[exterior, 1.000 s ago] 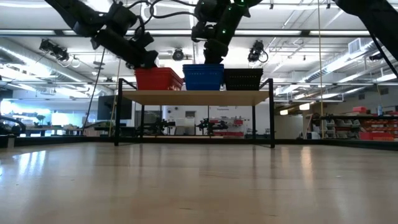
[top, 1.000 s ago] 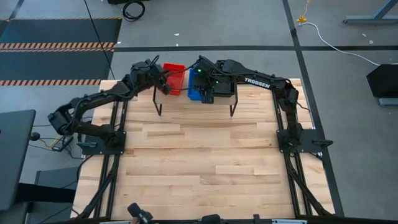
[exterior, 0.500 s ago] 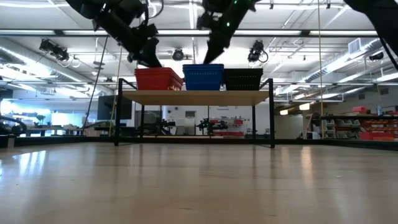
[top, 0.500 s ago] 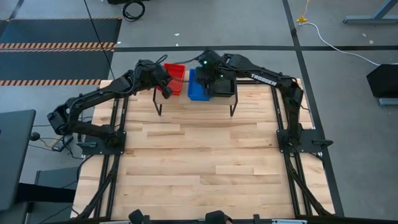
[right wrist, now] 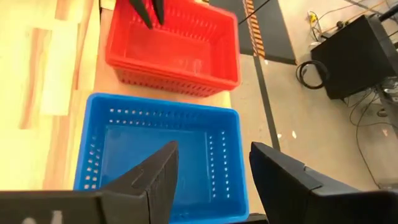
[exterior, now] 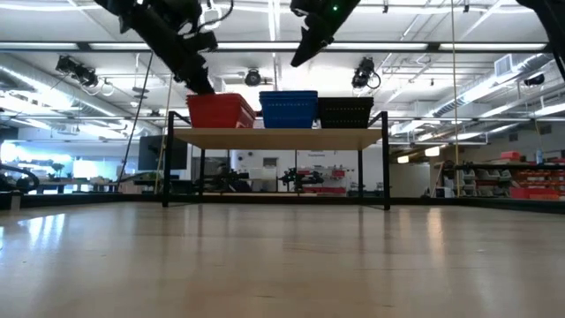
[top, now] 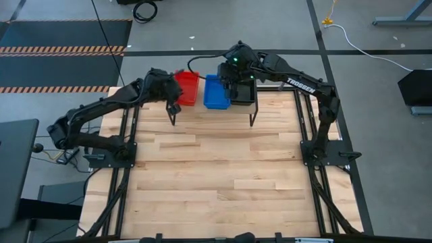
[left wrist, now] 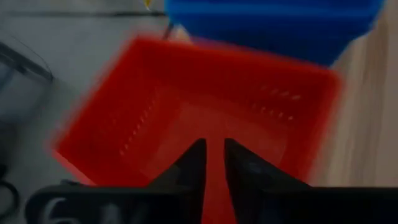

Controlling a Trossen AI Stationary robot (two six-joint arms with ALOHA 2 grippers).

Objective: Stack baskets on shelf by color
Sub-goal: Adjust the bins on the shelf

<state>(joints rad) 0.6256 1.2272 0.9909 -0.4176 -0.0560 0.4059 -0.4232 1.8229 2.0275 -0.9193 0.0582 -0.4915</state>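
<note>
The right arm has risen off the shelf (exterior: 278,137): left pincer (left wrist: 213,163), nearly closed and empty, above the red basket (top: 187,88); right pincer (right wrist: 211,171), wide, above the blue basket (top: 217,92), black basket (exterior: 345,112) beside.

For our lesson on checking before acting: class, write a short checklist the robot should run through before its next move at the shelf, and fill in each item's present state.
1. Red stack, blue stack and black stack side by side on the shelf: ok.
2. Right gripper open, empty, above blue stack: ok.
3. Left gripper nearly shut, holding nothing, over red stack: ok.
4. Three baskets in every stack: cannot tell.
5. No baskets left on the tabletop: ok.
</note>
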